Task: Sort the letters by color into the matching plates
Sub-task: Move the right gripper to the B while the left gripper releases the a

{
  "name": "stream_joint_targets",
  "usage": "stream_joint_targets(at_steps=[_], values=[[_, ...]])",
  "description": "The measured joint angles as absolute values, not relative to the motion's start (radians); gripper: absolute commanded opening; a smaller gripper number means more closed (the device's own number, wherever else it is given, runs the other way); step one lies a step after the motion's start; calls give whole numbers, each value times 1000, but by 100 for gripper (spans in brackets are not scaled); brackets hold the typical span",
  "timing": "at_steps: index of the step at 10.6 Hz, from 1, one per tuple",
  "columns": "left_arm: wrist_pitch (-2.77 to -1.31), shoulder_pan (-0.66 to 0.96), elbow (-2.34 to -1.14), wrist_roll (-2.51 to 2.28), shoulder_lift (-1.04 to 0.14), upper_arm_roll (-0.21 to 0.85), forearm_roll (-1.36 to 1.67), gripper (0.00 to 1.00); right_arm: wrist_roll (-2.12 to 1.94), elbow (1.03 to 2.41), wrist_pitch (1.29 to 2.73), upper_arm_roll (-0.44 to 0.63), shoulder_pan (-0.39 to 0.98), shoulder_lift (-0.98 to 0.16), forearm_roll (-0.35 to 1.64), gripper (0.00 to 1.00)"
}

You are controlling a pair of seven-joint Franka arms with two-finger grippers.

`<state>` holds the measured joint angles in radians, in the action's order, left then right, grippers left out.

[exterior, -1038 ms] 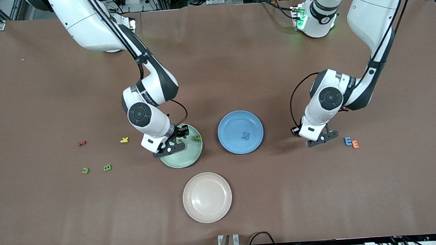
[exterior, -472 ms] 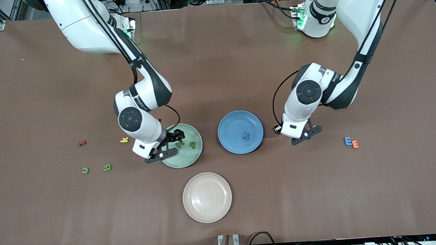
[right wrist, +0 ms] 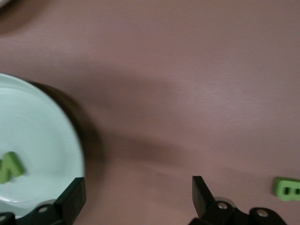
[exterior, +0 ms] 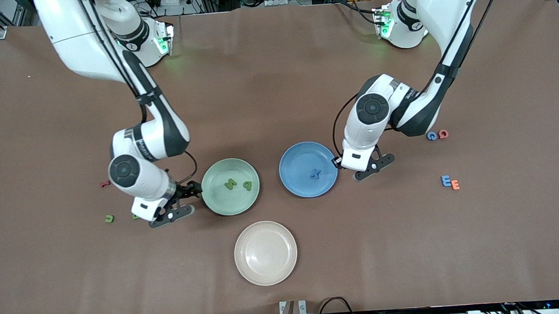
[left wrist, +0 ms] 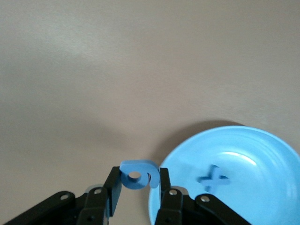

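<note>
- Front view: I see two green letters [exterior: 239, 184] lying in the mint plate [exterior: 214, 200]. One blue X [exterior: 315, 173] sits in the blue plate [exterior: 293, 183].
- Left wrist view: my left gripper [left wrist: 140, 187] is clamped on a blue letter [left wrist: 137, 174] at the blue plate's rim, I judge for dropping.
- Right wrist view: my right gripper [right wrist: 138, 192] hangs spread wide between the mint plate and a green B [right wrist: 287, 188], likely its next pick.

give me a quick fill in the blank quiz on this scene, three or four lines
1. The left gripper is shut on a small ____ letter beside the blue plate.
2. The green plate holds ____ green letters.
3. The right gripper is ____ and holds nothing.
4. The beige plate holds ____ letters.

Missing words: blue; two; open; no
</note>
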<state>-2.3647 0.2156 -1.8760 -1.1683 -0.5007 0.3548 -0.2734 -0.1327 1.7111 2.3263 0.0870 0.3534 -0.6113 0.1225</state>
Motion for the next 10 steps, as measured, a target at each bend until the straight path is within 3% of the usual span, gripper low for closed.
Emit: stream_joint_targets(at_steps=[6, 7, 8, 10], values=[[-2364, 325, -1782, -1303, -565, 358, -251, 0, -333, 1711, 2326, 90, 216, -611, 122, 100], [-2364, 335, -1775, -1315, -574, 358, -251, 76, -350, 1711, 2326, 90, 199, -612, 122, 100], [-2364, 344, -1773, -1326, -581, 357, -251, 100, -371, 1712, 2326, 90, 182, -612, 122, 100], [-2362, 361, -1772, -1330, -594, 357, -251, 100, -409, 1712, 2329, 90, 149, -617, 122, 100]])
